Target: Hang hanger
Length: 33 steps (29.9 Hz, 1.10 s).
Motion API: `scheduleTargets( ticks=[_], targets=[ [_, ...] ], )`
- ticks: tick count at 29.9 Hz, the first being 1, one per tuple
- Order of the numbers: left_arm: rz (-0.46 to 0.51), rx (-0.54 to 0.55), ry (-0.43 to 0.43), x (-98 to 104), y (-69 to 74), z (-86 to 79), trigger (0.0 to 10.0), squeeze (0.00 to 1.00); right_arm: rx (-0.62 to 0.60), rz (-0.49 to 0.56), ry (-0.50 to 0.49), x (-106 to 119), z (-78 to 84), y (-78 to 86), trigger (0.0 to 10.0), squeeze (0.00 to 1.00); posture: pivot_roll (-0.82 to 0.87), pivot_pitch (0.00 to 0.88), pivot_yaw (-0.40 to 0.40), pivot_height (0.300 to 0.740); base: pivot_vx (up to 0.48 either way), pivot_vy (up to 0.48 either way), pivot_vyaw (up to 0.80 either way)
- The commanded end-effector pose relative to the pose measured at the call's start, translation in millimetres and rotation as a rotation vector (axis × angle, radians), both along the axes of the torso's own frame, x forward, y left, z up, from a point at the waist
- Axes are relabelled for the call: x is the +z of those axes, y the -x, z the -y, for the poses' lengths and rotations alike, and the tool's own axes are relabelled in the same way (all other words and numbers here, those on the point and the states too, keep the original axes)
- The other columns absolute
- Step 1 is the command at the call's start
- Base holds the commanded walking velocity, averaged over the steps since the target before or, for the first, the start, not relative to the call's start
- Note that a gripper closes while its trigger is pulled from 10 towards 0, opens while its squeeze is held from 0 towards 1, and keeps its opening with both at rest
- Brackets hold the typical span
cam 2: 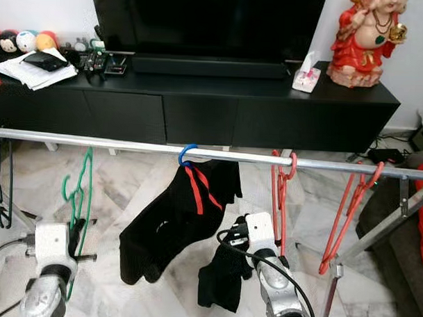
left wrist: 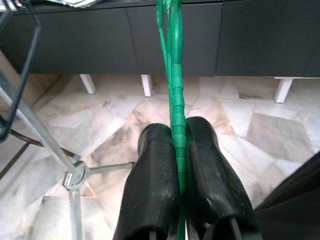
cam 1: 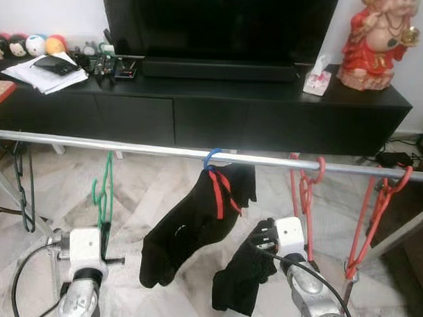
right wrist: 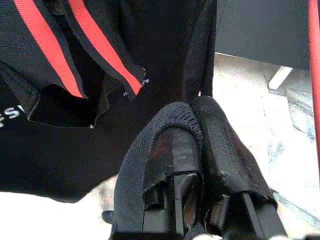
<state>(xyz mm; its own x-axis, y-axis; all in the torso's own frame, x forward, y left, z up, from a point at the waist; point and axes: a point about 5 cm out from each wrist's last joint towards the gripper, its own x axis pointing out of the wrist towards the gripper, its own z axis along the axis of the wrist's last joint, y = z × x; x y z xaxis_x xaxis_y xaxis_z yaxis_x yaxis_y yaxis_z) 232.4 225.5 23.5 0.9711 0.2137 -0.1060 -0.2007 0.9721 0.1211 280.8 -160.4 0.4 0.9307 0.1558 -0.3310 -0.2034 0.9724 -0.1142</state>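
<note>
Near the silver rail [cam 1: 163, 150], the green hanger [cam 1: 103, 191] had its lower part clamped tight in the left end effector [left wrist: 179, 165], both black fingers [left wrist: 152, 170] squeezed onto the thin plastic. Its hook sat below the rail, not over it. Further along, a blue hook [cam 1: 212, 157] carried a black garment with red stripes [cam 1: 195, 220]. The right end effector [right wrist: 195, 145] was pinched shut on a fold of black cloth [cam 1: 242, 274], fingertips mostly buried in fabric. Two red hangers [cam 1: 305, 196] hung past that. Behind it all was the black TV worktop [cam 1: 214, 96] with a red figurine [cam 1: 375, 39], top of the head cropped out.
</note>
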Motion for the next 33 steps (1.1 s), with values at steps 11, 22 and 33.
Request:
scheduleTargets(
  ticks=[11, 22, 33],
  targets=[
    [-0.481, 0.001, 0.01, -79.1, 52.7, 1.6, 10.0, 0.0, -0.008, 0.032, -0.003, 2.7, 1.2, -0.3, 10.0, 0.0, -0.16, 0.0, 0.024, 0.74, 0.0, 0.0, 0.0],
    [-0.559, 0.023, 0.03, -95.1, 74.9, 3.3, 10.0, 0.0, -0.009, 0.018, -0.001, -1.1, 3.6, 3.3, 10.0, 0.0, -0.15, 0.0, 0.028, 0.74, 0.0, 0.0, 0.0],
    [-0.598, 0.014, 0.047, -101.9, 81.1, 8.8, 10.0, 0.0, -0.013, -0.021, 0.008, -10.8, 7.9, 12.7, 10.0, 0.0, -0.16, 0.0, 0.038, 0.74, -0.091, 0.0, 0.0]
  ],
)
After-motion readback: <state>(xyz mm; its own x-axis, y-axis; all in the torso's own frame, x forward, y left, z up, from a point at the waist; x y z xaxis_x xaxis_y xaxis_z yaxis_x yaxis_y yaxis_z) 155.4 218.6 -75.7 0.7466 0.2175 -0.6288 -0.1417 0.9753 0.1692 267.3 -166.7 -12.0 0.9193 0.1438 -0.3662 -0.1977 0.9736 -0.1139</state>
